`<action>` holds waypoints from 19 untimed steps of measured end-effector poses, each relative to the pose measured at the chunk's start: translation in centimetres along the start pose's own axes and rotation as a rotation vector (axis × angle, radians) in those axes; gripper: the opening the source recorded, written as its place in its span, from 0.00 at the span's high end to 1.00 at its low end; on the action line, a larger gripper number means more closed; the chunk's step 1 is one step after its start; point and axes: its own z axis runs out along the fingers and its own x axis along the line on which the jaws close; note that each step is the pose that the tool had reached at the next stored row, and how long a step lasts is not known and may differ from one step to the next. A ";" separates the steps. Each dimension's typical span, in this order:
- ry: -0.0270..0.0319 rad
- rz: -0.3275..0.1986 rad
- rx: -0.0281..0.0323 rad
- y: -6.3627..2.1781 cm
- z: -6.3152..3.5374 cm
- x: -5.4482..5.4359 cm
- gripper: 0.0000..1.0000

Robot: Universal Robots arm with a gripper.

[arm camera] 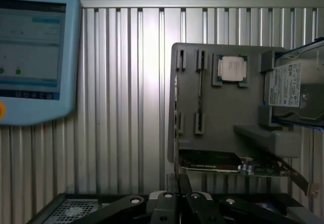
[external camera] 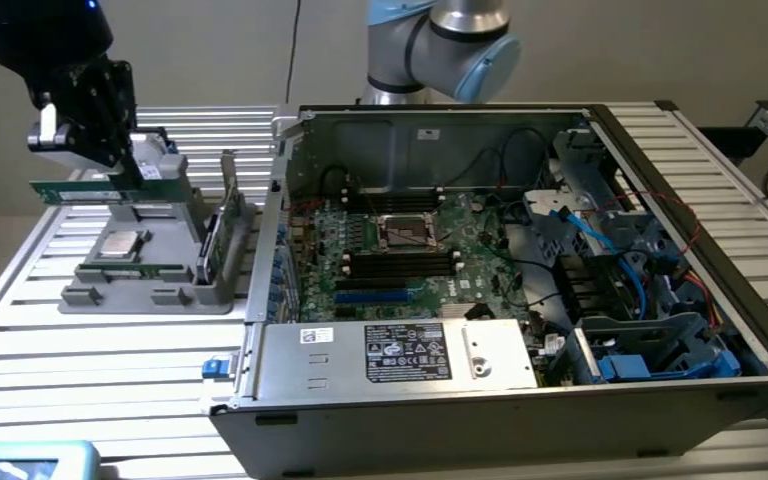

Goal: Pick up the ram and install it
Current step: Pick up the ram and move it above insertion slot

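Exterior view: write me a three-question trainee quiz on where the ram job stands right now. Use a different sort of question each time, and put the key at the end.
1. True or false: the ram lies inside the computer case.
2. Pick one. The gripper is: A) open above the case; B) shut on the ram; C) open beside the ram.
3. Fill in: the grey holder under the gripper stands on the exterior view's ____ of the case.

Key: 1 false, the ram hangs above the holder, outside the case; 2 B; 3 left.
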 end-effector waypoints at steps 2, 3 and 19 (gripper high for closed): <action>-0.0002 0.000 0.0001 -0.78 -0.26 0.0 0.88; -0.0004 0.000 0.0001 -1.16 -0.39 0.0 0.88; -0.0015 0.000 0.0000 -8.22 -1.98 -0.2 0.88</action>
